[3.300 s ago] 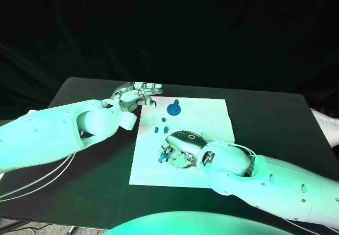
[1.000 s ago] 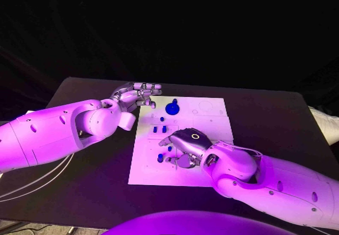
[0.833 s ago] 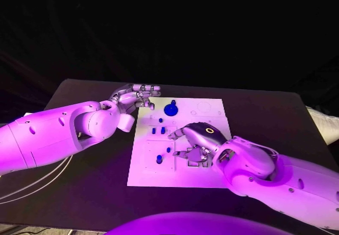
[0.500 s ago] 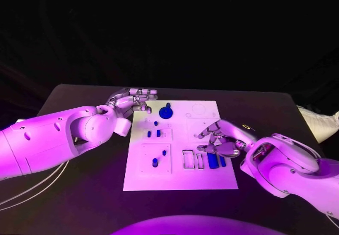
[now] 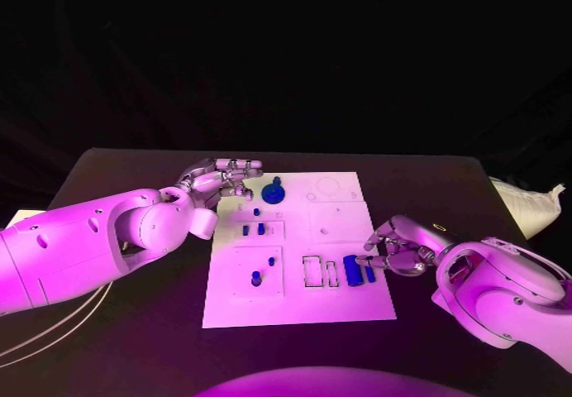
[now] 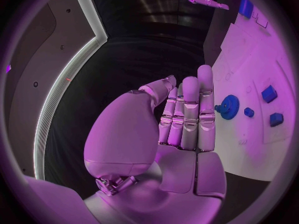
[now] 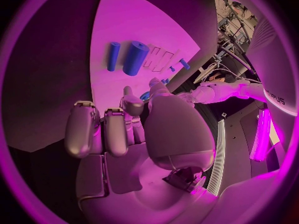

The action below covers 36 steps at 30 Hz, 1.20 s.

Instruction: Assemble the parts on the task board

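The right hand (image 5: 403,248) hangs beside the white board (image 5: 298,294), fingers curled loosely, holding nothing; two blue pegs (image 5: 359,270) lie just off its fingertips. The left hand (image 5: 221,178), fingers straight and pressed together, rests near the blue gear (image 5: 274,194). Best to close squarely on one peg. Whether the pegs sit in slots is hard to tell.

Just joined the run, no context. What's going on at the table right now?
The robot is assembling blue parts on the white task board. The right hand sits at the board's right edge beside two blue cylinders, fingers curled; whether it touches them is unclear. The left hand hovers at the board's far left corner, next to the blue gear, holding nothing. Several small blue pieces sit on the board's left side.
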Motion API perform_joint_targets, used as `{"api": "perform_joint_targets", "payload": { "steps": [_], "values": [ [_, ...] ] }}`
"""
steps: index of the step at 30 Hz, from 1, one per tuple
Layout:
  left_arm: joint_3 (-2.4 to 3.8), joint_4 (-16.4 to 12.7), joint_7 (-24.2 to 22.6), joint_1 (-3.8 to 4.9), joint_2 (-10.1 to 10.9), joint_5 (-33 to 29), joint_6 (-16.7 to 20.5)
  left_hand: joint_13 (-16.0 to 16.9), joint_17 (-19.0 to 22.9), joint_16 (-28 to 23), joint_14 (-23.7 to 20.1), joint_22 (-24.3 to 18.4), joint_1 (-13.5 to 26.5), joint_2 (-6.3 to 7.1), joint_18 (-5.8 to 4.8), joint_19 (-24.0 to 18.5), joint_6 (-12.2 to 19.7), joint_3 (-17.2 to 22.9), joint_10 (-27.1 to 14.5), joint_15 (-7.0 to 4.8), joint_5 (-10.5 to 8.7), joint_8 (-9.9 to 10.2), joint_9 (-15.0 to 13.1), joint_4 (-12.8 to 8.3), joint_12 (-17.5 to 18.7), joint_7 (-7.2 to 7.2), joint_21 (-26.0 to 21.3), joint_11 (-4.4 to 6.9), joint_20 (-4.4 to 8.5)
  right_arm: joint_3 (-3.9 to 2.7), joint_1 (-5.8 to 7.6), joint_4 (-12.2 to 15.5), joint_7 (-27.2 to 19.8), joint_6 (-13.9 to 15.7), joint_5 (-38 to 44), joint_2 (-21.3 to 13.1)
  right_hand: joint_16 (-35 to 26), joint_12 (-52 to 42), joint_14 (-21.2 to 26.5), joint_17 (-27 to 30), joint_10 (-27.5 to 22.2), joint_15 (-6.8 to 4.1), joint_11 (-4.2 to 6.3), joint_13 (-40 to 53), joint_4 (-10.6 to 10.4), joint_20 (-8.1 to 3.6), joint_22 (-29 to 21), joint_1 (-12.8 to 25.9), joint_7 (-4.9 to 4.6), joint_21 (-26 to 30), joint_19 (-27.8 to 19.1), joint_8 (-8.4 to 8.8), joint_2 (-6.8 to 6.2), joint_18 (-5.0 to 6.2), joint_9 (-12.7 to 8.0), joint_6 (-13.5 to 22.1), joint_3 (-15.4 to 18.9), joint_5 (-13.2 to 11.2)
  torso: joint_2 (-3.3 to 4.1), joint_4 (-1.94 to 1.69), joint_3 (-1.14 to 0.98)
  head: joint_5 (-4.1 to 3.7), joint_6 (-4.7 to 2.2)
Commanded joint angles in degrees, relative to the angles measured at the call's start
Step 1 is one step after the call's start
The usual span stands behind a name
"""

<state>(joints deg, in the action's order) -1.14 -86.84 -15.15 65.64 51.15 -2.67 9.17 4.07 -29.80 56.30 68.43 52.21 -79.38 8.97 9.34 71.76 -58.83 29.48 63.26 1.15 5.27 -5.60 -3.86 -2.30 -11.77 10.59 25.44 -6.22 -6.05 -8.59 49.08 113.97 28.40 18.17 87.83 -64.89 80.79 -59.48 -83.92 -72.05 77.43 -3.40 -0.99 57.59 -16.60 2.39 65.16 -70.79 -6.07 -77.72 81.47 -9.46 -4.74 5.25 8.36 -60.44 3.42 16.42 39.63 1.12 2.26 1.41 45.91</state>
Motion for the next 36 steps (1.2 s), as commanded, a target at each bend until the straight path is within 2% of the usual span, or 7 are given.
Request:
{"api": "perform_joint_targets", "payload": {
  "steps": [1,8,24,28,33,36],
  "values": [
    [0.02,-0.2,-0.6,-0.07,0.0,0.0,-1.2,-0.1,0.1,-0.2,-0.4,-0.1,-0.1,-0.39,0.98,-0.4,0.3,-0.3,-0.4,-0.17,0.0,-0.2,0.0,-0.1,-0.3,0.08,-0.3,-0.14,-0.14,0.04,-0.29,-0.3,4.7,-4.1,4.2,0.4,0.4,-0.7,-3.4,-0.2,-0.4,0.05,0.08,1.1,0.0,0.22,0.1,0.1,0.4,-0.4,0.2,-0.27,0.83,-0.65,0.3,0.2,0.8,-0.1,-0.06,-0.22,0.09,-0.12,0.17],
    [0.02,-0.2,-0.6,-0.08,0.1,0.0,-1.1,-0.1,0.1,-0.2,-0.4,-0.1,-0.1,-0.39,0.98,-0.4,0.3,-0.3,-0.4,-0.17,0.0,-0.2,0.0,-0.1,-0.3,0.08,-0.3,-0.14,-0.14,0.17,-0.91,-1.4,5.3,-6.0,5.7,1.7,0.6,-1.6,-3.4,-0.3,-0.4,0.06,0.09,2.8,-0.1,0.28,0.5,0.6,0.45,-0.6,0.2,-0.64,1.51,-0.7,0.9,0.2,1.9,-0.3,0.02,0.05,0.1,0.25,0.28],
    [0.02,-0.2,-0.5,-0.09,0.2,0.0,-1.1,-0.1,0.1,-0.2,-0.5,-0.1,0.0,-0.51,0.98,-0.5,0.2,-0.4,-0.4,-0.15,0.01,-0.3,0.0,0.0,-0.4,0.06,-0.3,-0.14,-0.17,0.24,-2.87,-3.5,5.3,-7.0,6.3,5.7,0.7,-2.1,-3.4,-0.5,-0.4,0.01,0.18,3.7,0.0,0.29,0.8,0.4,0.56,-0.7,0.2,-0.99,1.97,-0.75,1.4,0.0,2.4,-0.3,0.07,0.02,0.07,0.55,0.65],
    [0.02,-0.2,-0.5,-0.09,0.2,0.0,-1.1,-0.1,0.1,-0.2,-0.5,-0.1,0.0,-0.51,0.98,-0.5,0.2,-0.4,-0.4,-0.15,0.01,-0.3,0.0,0.0,-0.4,0.06,-0.3,-0.14,-0.17,0.24,-3.14,-3.9,5.3,-6.9,6.5,6.5,0.7,-2.2,-3.4,-0.6,-0.3,-0.01,0.2,3.9,0.0,0.29,0.8,0.3,0.59,-0.8,0.2,-1.11,2.22,-0.75,1.6,0.0,2.6,-0.2,0.06,0.02,0.13,0.6,0.8],
    [0.02,-0.3,-0.5,-0.09,0.2,0.0,-1.2,-0.1,0.1,-0.2,-0.5,-0.1,0.0,-0.51,0.98,-0.5,0.2,-0.4,-0.4,-0.15,0.01,-0.3,0.0,0.0,-0.4,0.06,-0.3,-0.14,-0.17,0.24,-3.28,-4.7,5.3,-7.2,6.6,7.4,0.8,-2.6,-3.4,-0.7,-0.2,-0.1,0.32,4.8,0.1,0.24,0.9,-0.5,0.72,-0.8,0.2,-1.5,3.33,-0.76,2.2,-0.2,2.7,0.7,0.06,-0.01,0.15,0.63,0.84],
    [0.02,-0.3,-0.4,-0.09,0.2,0.0,-1.2,-0.1,0.1,-0.2,-0.5,-0.1,0.0,-0.51,0.98,-0.5,0.2,-0.4,-0.4,-0.15,0.01,-0.3,0.0,0.0,-0.4,0.06,-0.3,-0.14,-0.17,0.25,-3.38,-5.5,5.3,-7.5,6.6,8.0,0.8,-2.6,-3.4,-0.7,-0.3,-0.16,0.38,5.3,0.5,0.18,1.0,-2.1,0.76,-0.9,0.2,-1.73,4.07,-0.76,2.8,-0.2,2.6,2.1,-0.02,0.0,0.15,0.68,0.89]
  ]
}}
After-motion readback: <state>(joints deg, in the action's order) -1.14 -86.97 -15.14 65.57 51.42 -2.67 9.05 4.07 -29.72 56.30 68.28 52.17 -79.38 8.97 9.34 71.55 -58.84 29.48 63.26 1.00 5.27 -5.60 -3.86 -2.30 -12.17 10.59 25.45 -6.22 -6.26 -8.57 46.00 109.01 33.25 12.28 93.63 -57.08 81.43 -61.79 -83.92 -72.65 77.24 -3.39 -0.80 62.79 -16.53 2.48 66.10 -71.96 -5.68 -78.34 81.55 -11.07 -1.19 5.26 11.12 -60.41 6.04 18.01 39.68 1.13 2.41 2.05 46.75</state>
